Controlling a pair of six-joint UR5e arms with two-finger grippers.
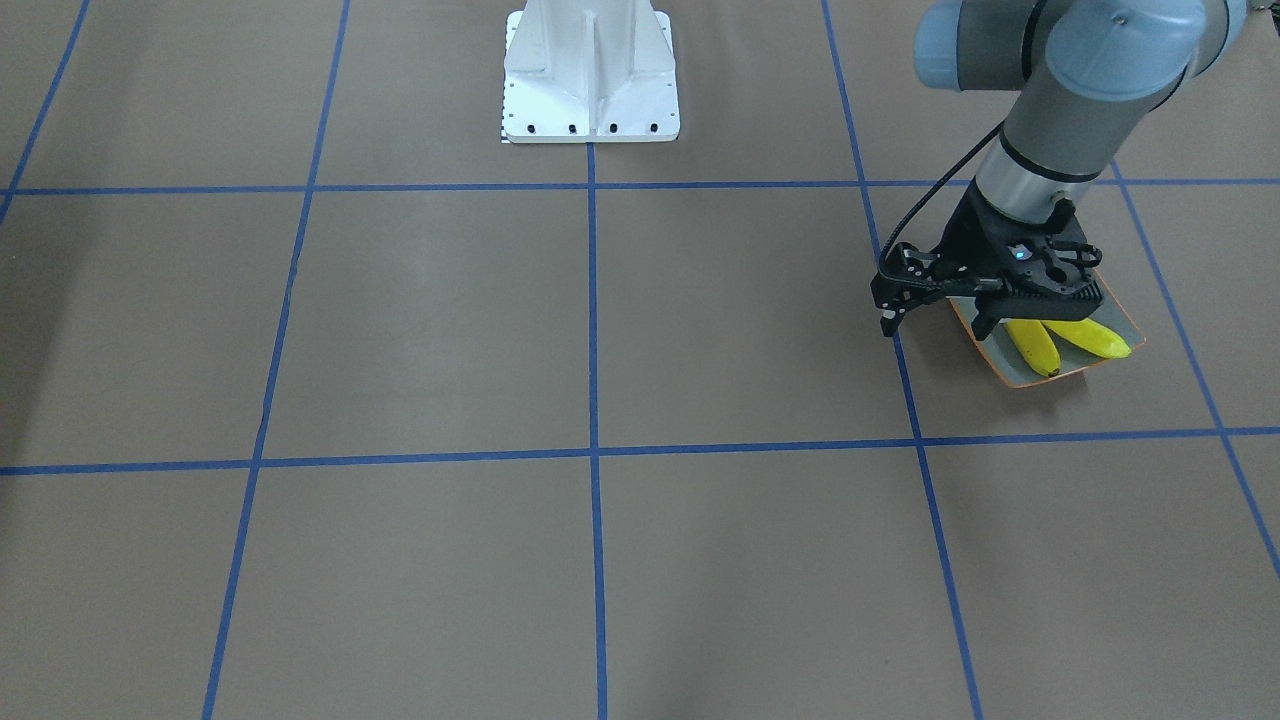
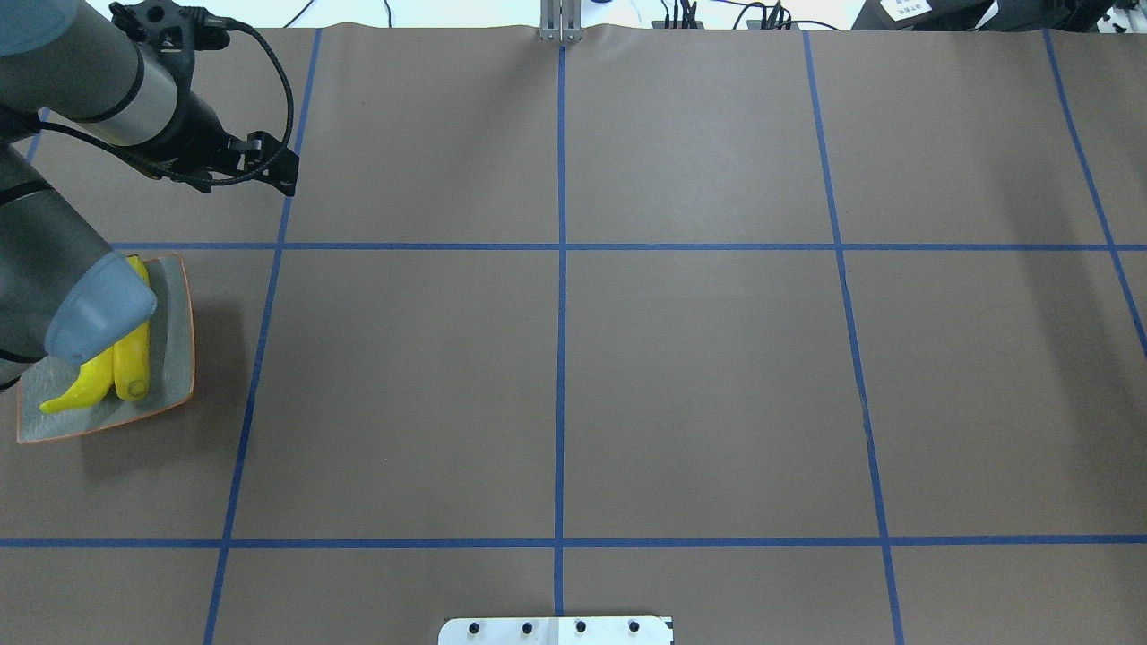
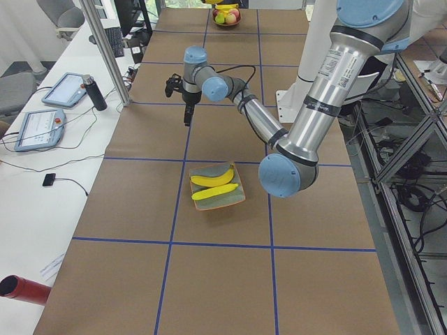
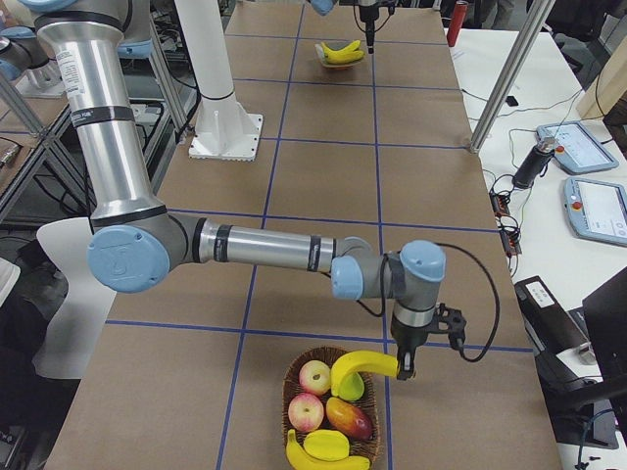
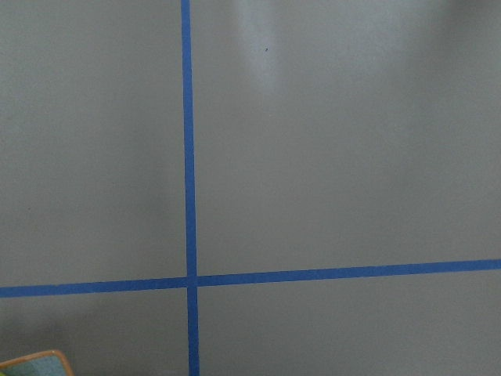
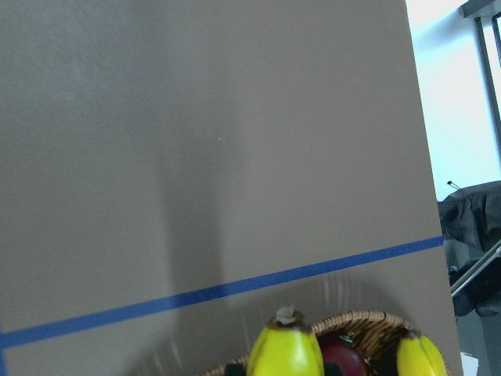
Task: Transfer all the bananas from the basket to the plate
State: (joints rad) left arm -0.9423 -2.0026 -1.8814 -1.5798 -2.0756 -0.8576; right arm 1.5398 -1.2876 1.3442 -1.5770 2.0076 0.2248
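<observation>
Two bananas [image 1: 1035,345] [image 2: 134,358] lie side by side on the grey-green plate [image 1: 1010,375] [image 2: 175,340] [image 3: 241,199]. My left gripper [image 1: 935,325] [image 2: 287,175] hangs above the table by the plate's corner, open and holding nothing. In the exterior right view a third banana [image 4: 362,367] [image 6: 286,348] hangs level at the tip of my right gripper [image 4: 404,370], just above the basket [image 4: 291,392]. That gripper is shut on it. Another banana [image 4: 323,455] [image 6: 419,356] lies in the basket.
The basket also holds apples [image 4: 313,377] and a mango [image 4: 348,416]. The robot's white base [image 1: 590,75] stands mid-table at the robot's edge. Tablets [image 3: 59,89] and a dark bottle [image 3: 94,92] lie on the side bench. Blue tape lines [image 2: 560,358] grid the brown tabletop.
</observation>
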